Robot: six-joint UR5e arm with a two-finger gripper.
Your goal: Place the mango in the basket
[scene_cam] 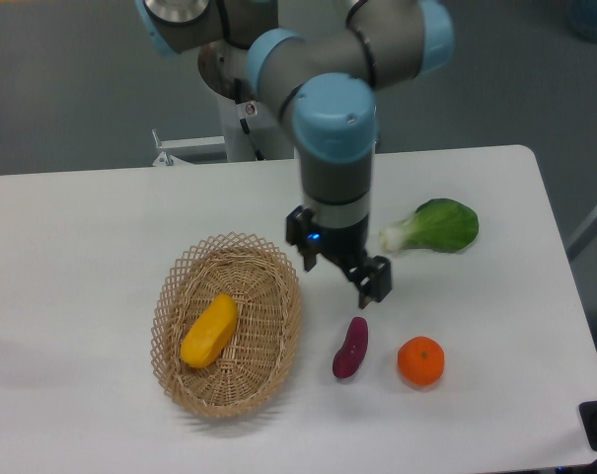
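Observation:
The mango point(209, 331), a smooth yellow-orange oval, lies inside the tan woven basket point(278, 341) at the table's front left. My gripper point(339, 275) hangs above the table just right of the basket's rim, high above the purple piece. Its two black fingers point(374, 280) stand apart with nothing between them. It is clear of the mango and the basket.
A small purple eggplant-like piece point(351, 348) lies right of the basket. A round orange point(420, 360) sits beside it to the right. A green leafy vegetable point(436, 227) lies farther back on the right. The arm's base point(244, 118) stands at the table's back edge.

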